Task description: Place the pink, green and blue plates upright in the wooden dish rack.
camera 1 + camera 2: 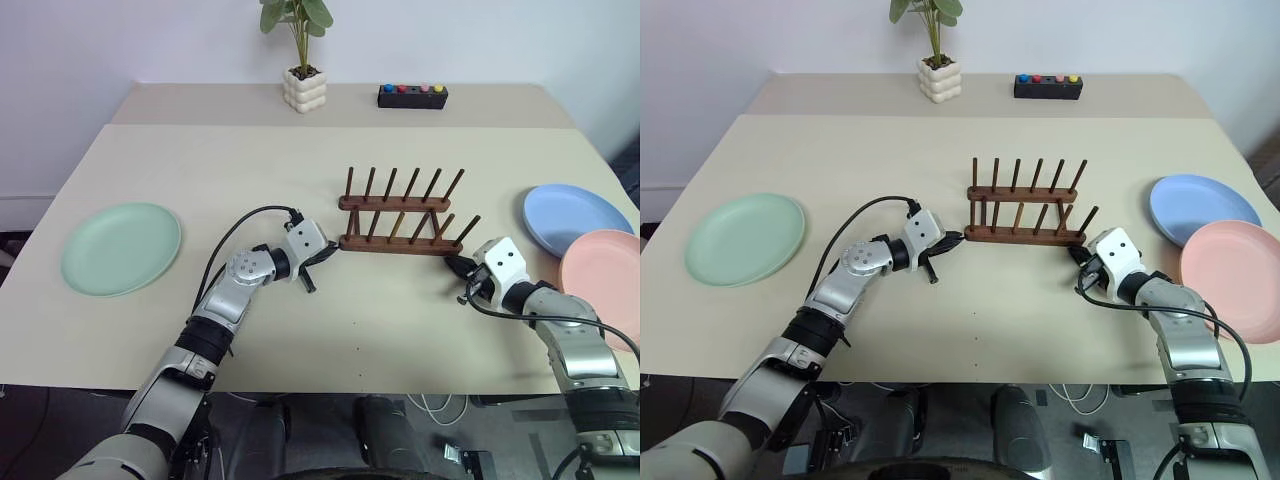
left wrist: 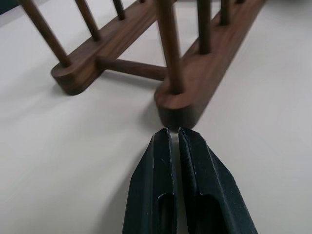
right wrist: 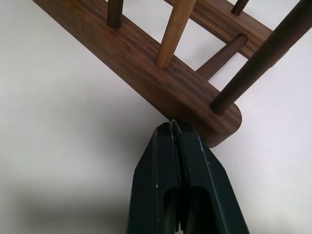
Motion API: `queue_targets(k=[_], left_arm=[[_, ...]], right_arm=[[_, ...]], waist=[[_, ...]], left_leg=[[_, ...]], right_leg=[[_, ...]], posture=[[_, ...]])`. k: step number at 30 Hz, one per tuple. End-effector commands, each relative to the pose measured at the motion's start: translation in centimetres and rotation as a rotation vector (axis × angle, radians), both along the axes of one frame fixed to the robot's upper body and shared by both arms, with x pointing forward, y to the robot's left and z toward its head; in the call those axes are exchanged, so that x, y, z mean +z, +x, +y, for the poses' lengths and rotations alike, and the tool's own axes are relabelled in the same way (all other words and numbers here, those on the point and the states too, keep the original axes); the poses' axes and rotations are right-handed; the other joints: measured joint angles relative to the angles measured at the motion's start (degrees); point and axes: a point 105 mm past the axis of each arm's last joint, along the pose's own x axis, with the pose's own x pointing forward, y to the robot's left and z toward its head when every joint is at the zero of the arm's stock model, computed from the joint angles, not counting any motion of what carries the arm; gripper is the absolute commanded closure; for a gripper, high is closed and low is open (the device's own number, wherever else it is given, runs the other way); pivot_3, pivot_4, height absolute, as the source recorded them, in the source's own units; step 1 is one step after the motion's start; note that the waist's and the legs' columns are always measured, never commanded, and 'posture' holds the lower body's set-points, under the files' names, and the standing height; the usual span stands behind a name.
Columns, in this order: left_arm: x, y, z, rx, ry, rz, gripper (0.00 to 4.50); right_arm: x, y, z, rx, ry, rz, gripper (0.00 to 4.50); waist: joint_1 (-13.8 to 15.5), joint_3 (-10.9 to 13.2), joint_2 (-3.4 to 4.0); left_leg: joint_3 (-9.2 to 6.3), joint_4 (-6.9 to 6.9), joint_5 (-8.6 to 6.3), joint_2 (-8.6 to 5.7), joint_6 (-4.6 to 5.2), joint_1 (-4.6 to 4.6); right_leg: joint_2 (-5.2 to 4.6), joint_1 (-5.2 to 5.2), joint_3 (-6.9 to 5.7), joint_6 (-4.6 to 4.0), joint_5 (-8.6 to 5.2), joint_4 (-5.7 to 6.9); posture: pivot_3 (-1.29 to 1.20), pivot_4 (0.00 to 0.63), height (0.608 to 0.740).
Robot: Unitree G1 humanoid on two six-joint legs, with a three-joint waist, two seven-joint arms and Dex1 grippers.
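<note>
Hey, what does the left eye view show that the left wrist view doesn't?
Left eye view alone: the green plate, blue plate, pink plate, potted plant, button box and right gripper. Left wrist view alone: a close look at the left gripper, shut, tips at the near rail's end. Both: the wooden dish rack, holding no plates, and the table.

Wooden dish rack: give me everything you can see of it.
The wooden dish rack is dark brown wood: two parallel rails, each with a row of upright pegs, joined by crossbars. It stands empty near the middle of the table, no plate in it. The shut left gripper meets one end of its near rail, and the shut right gripper meets the other end.
</note>
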Motion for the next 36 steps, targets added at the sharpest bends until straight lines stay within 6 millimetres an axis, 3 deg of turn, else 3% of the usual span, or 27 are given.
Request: queue_targets(k=[1,5,8,12,15,18,23,35,36], left_arm=[[0.1,-0.3,0.4,-0.008,0.007,-0.001,4.25],[0.7,-2.2,1.1,-0.068,-0.043,0.035,4.25],[1.1,-3.6,2.1,-0.104,-0.081,0.074,4.33],[1.3,-7.0,2.2,-0.27,-0.09,0.165,4.33],[1.5,-8.0,1.3,-0.332,-0.088,0.174,4.33],[1.8,-8.8,0.0,-0.405,-0.09,0.171,4.33],[2.5,-10.3,-2.2,-0.525,-0.108,0.164,4.33],[2.0,-9.9,-3.3,-0.544,-0.093,0.166,4.33],[2.0,-9.8,-3.3,-0.543,-0.094,0.168,4.33]], right_arm=[[1.0,-1.1,-0.2,0.011,0.026,-0.005,4.5],[4.6,-3.9,-0.9,0.066,0.045,-0.026,4.5],[6.9,-5.8,-2.1,0.06,0.053,-0.014,3.68],[8.7,-7.2,-5.6,-0.085,-0.005,0.007,1.68],[8.9,-7.5,-8.0,-0.224,-0.026,0.007,0.13],[8.1,-8.0,-9.9,-0.362,0.0,0.048,0.05],[5.5,-8.9,-9.9,-0.46,-0.027,0.149,0.05],[2.7,-9.1,-10.2,-0.533,-0.119,0.201,0.05],[2.5,-9.2,-10.3,-0.533,-0.133,0.206,0.28]], waist=[[0.1,0.0,0.0],[0.0,0.0,0.06],[-0.2,0.0,0.11],[0.1,0.0,0.05],[0.4,0.0,0.04],[0.4,0.0,0.04],[0.3,0.0,0.07],[0.2,0.0,0.07],[0.2,0.0,0.07]], left_leg=[[0.0,-0.01,0.0,0.0,0.0,0.0],[-0.01,-0.12,-0.02,0.0,0.02,-0.08],[0.03,-0.11,-0.03,0.0,0.04,-0.1],[-0.01,-0.06,-0.03,0.03,0.04,-0.08],[0.05,0.03,-0.04,-0.02,0.03,-0.12],[0.06,0.06,-0.04,-0.03,0.04,-0.15],[0.05,-0.06,-0.04,-0.01,0.05,-0.16],[0.07,-0.03,-0.06,-0.01,0.08,-0.24],[0.07,-0.03,-0.06,-0.02,0.08,-0.25]], right_leg=[[0.0,-0.01,0.0,0.04,0.02,0.0],[-0.01,-0.11,0.0,0.23,0.05,0.0],[-0.03,-0.17,0.04,0.23,0.05,0.01],[0.01,-0.12,0.0,-0.04,-0.07,0.01],[-0.09,-0.09,0.02,-0.04,-0.07,-0.05],[-0.1,-0.08,0.02,-0.05,-0.07,-0.1],[-0.07,-0.18,0.02,-0.08,-0.09,-0.08],[-0.07,-0.24,0.03,-0.08,-0.1,-0.1],[-0.07,-0.25,0.03,-0.08,-0.1,-0.1]], posture=[[0.0,0.15,0.73],[0.0,0.15,0.73],[0.0,0.15,0.73],[0.0,0.15,0.73],[0.0,0.15,0.73],[0.0,0.15,0.73],[0.0,0.15,0.73],[0.0,0.15,0.73],[0.0,0.15,0.73]])
